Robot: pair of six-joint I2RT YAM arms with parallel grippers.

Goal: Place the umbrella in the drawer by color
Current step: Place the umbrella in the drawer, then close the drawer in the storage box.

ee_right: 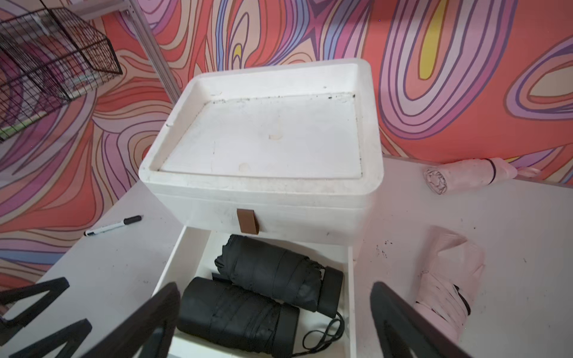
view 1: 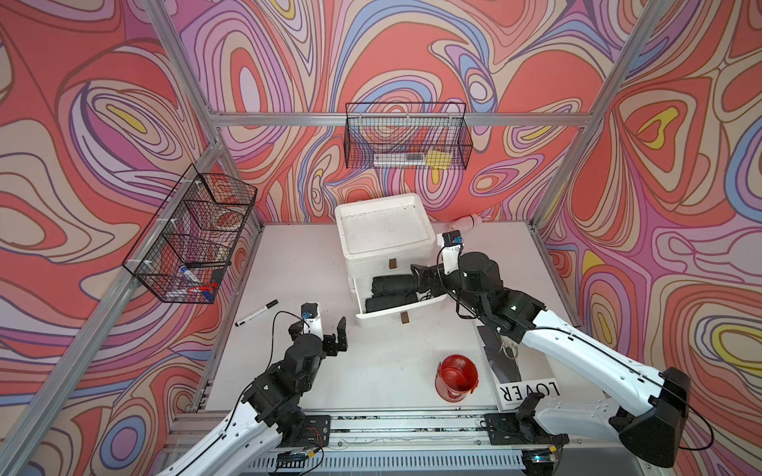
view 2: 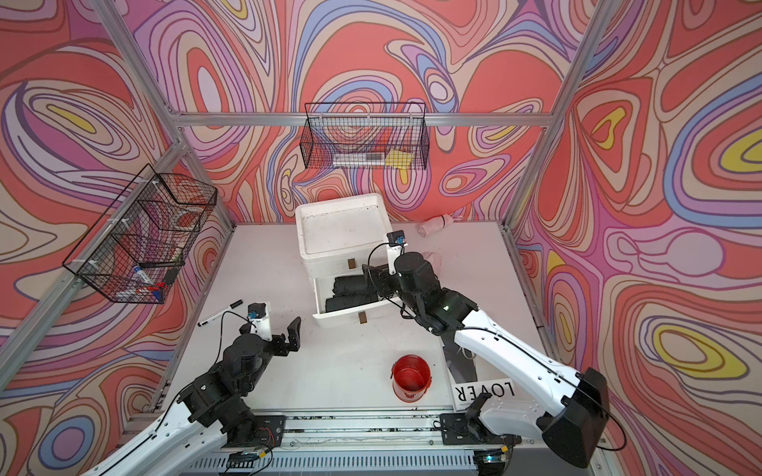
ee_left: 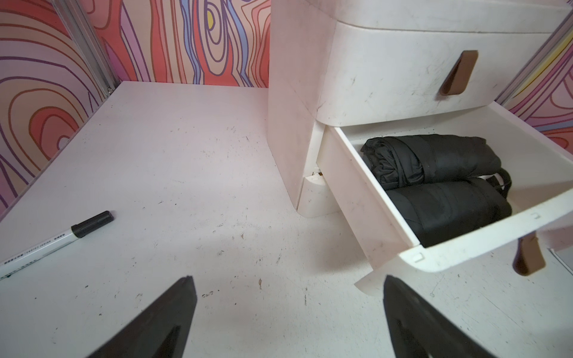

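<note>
Swirl-patterned walls (view 1: pixel 412 49), scuffed white tabletop (view 1: pixel 288 268). White two-drawer plastic cabinet (view 1: pixel 381 200) at frame centre, lower drawer (view 1: pixel 396 315) open. Two black folded umbrellas (view 1: pixel 391 284) lie inside, side by side. In a top view their long axes run left-right, handles right. My right gripper (ee_right: pixel 276 288) is spread wide over them, empty. My left gripper (ee_left: pixel 288 279) is also wide, empty.

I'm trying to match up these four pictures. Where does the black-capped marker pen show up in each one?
In a top view: marker pen on the table, left of the white drawer unit.
In a top view: same spot, below the side wire basket.
Left wrist: on the table, apart from the drawer unit.
Right wrist: on the table, beside the drawer unit.
Shared landmark: the drawer unit, its lower drawer open.
</note>
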